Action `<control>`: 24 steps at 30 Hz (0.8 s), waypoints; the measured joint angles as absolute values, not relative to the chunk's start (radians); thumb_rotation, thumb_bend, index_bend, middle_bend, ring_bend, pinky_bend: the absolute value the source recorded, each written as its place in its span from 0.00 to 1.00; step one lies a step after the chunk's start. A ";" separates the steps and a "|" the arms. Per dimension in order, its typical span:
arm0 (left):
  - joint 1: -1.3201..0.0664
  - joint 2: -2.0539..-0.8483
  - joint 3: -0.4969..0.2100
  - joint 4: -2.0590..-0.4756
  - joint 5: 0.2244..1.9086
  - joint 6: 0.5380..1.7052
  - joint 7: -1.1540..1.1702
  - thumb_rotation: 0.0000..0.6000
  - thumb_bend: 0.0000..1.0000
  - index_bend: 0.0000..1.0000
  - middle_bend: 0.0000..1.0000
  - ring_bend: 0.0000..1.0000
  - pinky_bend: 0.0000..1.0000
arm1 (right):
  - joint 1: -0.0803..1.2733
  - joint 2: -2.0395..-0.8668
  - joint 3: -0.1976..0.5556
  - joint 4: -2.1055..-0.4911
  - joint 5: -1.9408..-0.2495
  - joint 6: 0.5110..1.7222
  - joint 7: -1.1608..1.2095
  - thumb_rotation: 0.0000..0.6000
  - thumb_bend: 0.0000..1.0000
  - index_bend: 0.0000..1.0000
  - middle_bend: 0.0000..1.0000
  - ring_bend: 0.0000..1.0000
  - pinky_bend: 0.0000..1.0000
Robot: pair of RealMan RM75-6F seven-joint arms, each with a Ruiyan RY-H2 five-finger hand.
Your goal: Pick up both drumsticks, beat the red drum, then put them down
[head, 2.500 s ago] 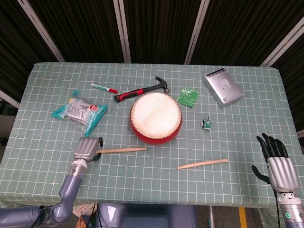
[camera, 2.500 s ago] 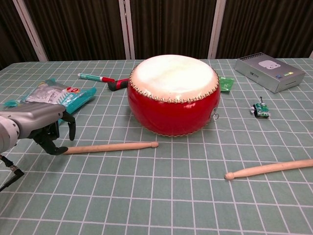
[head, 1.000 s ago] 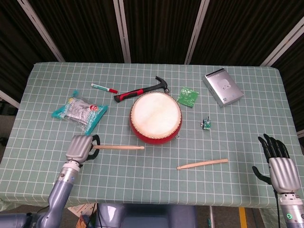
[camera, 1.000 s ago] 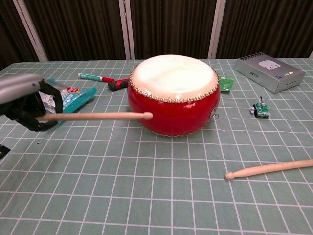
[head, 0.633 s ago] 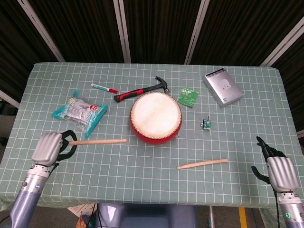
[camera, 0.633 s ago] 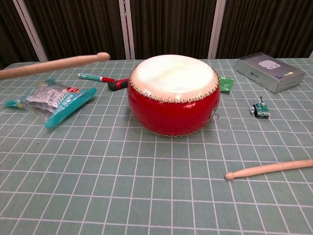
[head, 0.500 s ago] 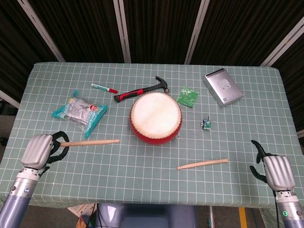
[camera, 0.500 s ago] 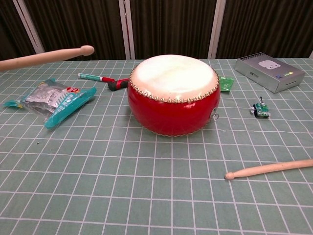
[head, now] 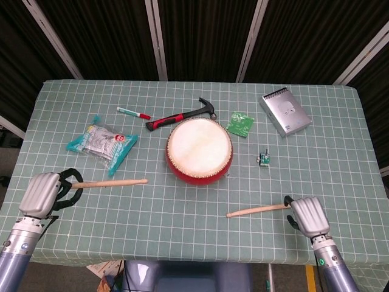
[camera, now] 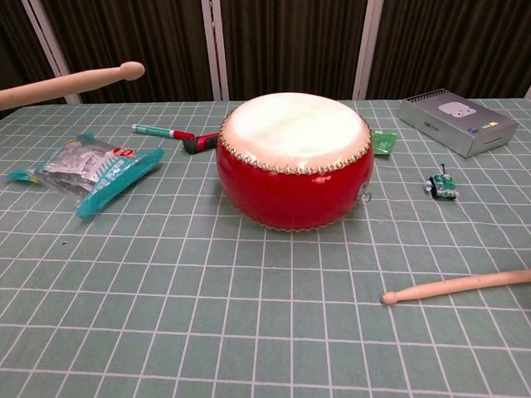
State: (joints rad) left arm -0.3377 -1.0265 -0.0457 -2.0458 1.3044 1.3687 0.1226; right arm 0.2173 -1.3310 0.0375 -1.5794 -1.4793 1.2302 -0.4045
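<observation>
Bright, even overhead light; soft shadows, sharp focus throughout.

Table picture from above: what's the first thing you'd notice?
The big red drum with its white top, sitting in the middle of the green checked table. Next, the left hand at the near left edge, holding one drumstick that points toward the drum. The other drumstick lies on the table in front of the drum, its thick end at the right hand.
</observation>
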 measured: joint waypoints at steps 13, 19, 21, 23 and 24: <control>-0.325 -1.019 -0.055 -2.038 1.318 1.357 0.107 1.00 0.51 0.75 1.00 1.00 1.00 | 0.247 -1.489 0.046 -1.509 -1.397 1.188 -0.509 1.00 0.31 0.49 1.00 1.00 0.99; -0.319 -1.015 -0.063 -2.040 1.321 1.356 0.100 1.00 0.51 0.75 1.00 1.00 1.00 | 0.268 -1.517 0.056 -1.495 -1.381 1.180 -0.539 1.00 0.31 0.49 1.00 1.00 0.99; -0.318 -1.013 -0.066 -2.041 1.323 1.353 0.098 1.00 0.51 0.75 1.00 1.00 1.00 | 0.271 -1.524 0.058 -1.490 -1.377 1.180 -0.546 1.00 0.31 0.49 1.00 1.00 0.99; -0.317 -1.013 -0.067 -2.041 1.323 1.351 0.098 1.00 0.51 0.75 1.00 1.00 1.00 | 0.274 -1.531 0.060 -1.482 -1.371 1.180 -0.552 1.00 0.31 0.49 1.00 1.00 0.99; -0.317 -1.013 -0.069 -2.041 1.322 1.349 0.098 1.00 0.51 0.75 1.00 1.00 1.00 | 0.275 -1.533 0.060 -1.479 -1.368 1.180 -0.555 1.00 0.31 0.49 1.00 1.00 0.99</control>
State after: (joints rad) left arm -0.3171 -1.0133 -0.0689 -2.0413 1.3222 1.3495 0.0983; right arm 0.2755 -1.5329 0.0597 -1.4795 -1.3681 1.1795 -0.5552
